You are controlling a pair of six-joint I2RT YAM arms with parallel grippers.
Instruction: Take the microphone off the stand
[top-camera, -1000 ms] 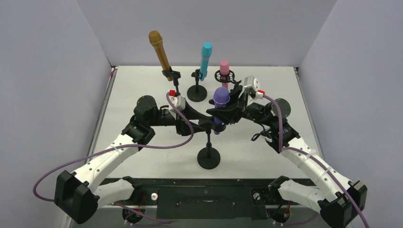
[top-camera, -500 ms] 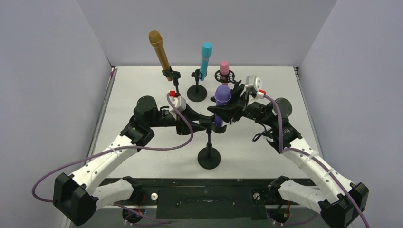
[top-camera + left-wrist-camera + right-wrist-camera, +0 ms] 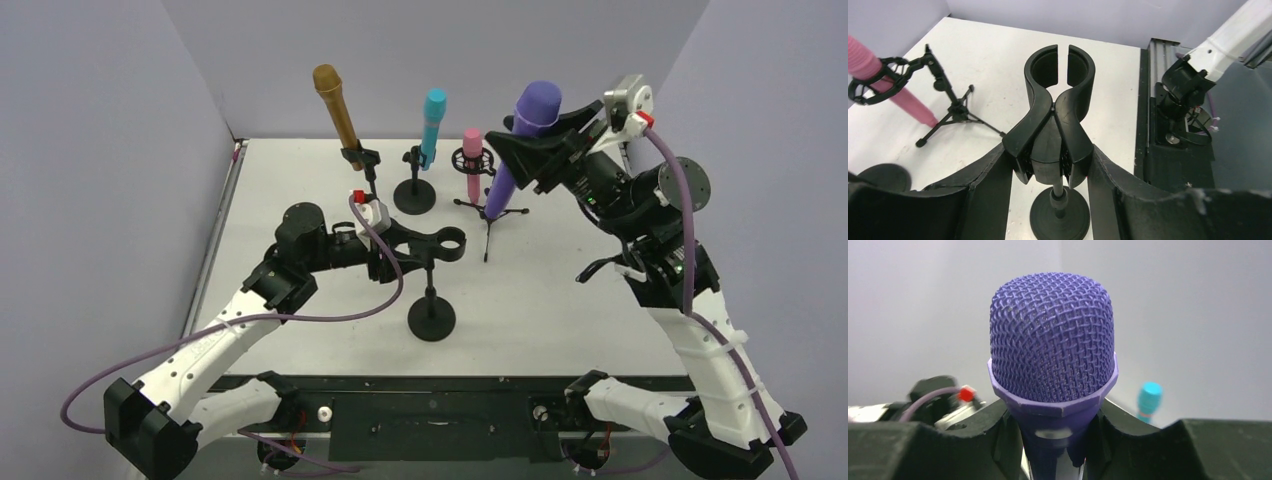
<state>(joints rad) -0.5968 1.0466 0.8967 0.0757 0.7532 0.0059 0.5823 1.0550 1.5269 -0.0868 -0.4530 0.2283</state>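
1. The left jaws pinch the stand (image 3: 432,322) just below its ring clip (image 3: 1060,65); its base rests on the surface (image 3: 560,290).
2. A gold microphone (image 3: 337,110), a teal microphone (image 3: 433,120) and a pink microphone (image 3: 472,150) stand behind.
3. The right jaws clamp the purple microphone (image 3: 536,106), held high, well apart from the stand.

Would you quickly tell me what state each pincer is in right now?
Left pincer: closed on the empty stand clip.
Right pincer: closed on the purple microphone, held aloft.
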